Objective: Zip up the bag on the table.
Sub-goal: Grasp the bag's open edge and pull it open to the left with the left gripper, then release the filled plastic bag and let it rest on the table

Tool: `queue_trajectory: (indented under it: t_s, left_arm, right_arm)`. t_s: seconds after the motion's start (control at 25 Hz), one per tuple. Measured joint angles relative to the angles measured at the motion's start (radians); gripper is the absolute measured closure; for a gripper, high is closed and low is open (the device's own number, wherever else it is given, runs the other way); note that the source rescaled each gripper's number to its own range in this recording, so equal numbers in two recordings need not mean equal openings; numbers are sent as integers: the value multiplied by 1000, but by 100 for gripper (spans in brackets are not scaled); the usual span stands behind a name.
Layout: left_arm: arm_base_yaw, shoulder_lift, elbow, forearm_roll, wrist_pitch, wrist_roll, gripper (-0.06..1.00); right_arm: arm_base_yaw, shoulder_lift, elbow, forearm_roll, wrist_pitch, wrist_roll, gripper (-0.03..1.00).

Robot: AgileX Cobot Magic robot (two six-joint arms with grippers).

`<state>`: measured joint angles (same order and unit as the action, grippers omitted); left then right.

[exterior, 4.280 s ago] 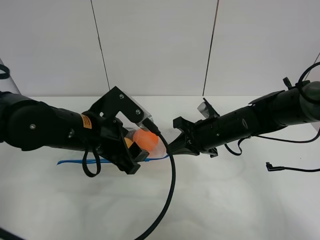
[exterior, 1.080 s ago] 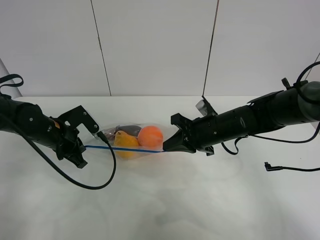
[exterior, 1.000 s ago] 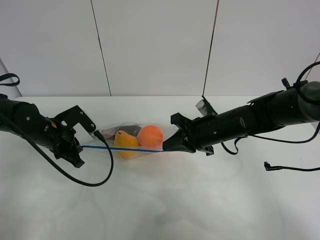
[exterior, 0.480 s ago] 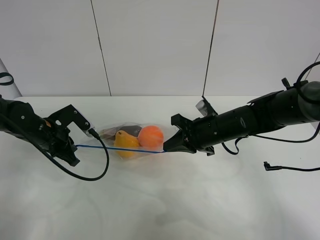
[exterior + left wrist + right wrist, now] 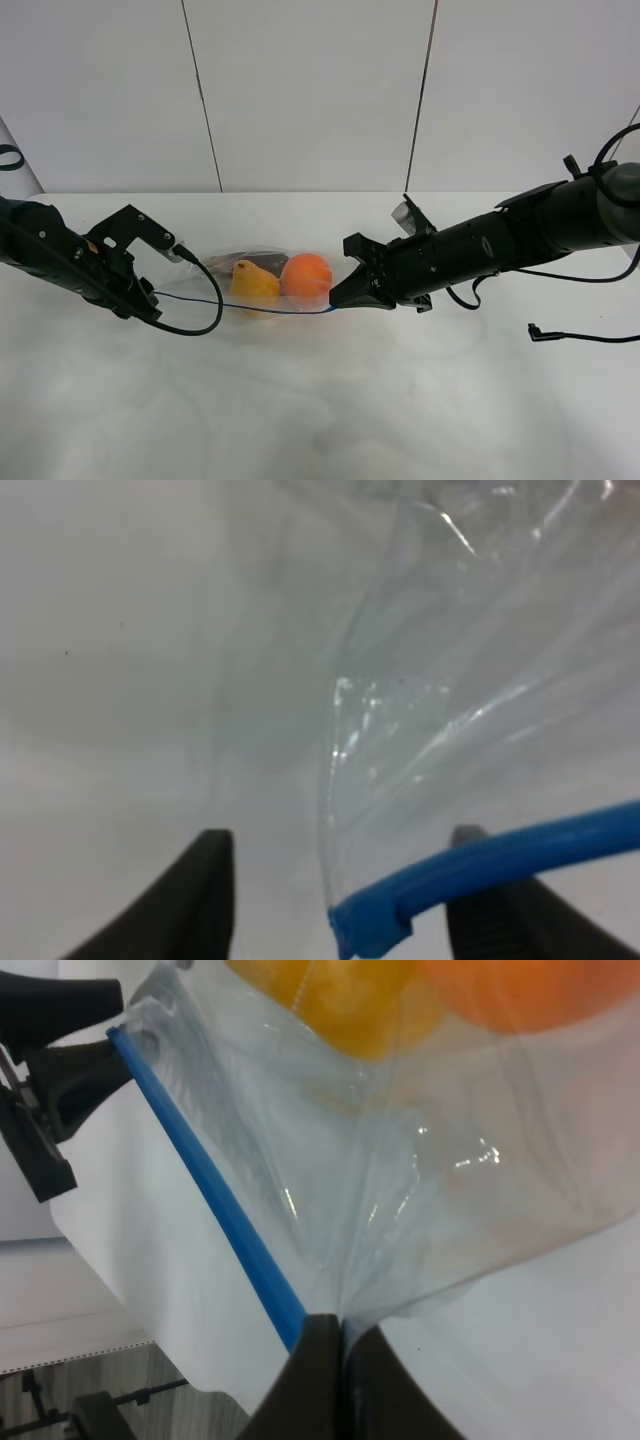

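Cable (image 5: 574,338), black and loose, lies on the white table (image 5: 330,420) at the near right. Beyond it both arms stretch low toward the middle: the right gripper (image 5: 335,1345) pinches tight on a corner of the bag (image 5: 268,283) at its blue seal strip (image 5: 205,1190), while the left gripper (image 5: 340,900) has its fingers (image 5: 200,900) spread, the strip's other end loose between them (nothing clamped). The bag lies mid-table, an orange item (image 5: 305,276) and a yellow item (image 5: 253,284) inside, wall panels (image 5: 310,90) behind.

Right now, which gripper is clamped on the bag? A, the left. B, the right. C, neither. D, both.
B: the right gripper is shut on the corner of the bag beside the blue seal strip, while the left gripper is open, its fingers apart on either side of the strip's end.
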<state>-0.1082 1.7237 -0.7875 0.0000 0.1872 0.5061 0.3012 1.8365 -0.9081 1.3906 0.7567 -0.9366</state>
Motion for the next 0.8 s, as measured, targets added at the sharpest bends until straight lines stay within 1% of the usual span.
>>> queue_trajectory:
  t_s: [0.08,0.2,0.36,0.48,0.56,0.64,0.8]
  left_arm:
    - [3,0,0,0,-1,-27,25]
    - [22,0,0,0,-3,-99,23]
    - [81,-19,0,0,-7,-200,22]
    - [137,-63,0,0,-9,-269,22]
    - [161,-98,0,0,-5,-312,22]
    - [175,-136,0,0,13,-339,22]
    - [178,-208,0,0,78,-357,22]
  right_arm:
    - [0,0,0,-5,0,0,97]
    - [0,0,0,-15,-1,0,97]
    - [0,0,0,-18,-2,0,97]
    - [0,0,0,-26,-9,0,97]
    - [0,0,0,-29,-11,0,97]
    - [0,0,0,-30,-17,0,97]
    - [0,0,0,-37,-22,0,97]
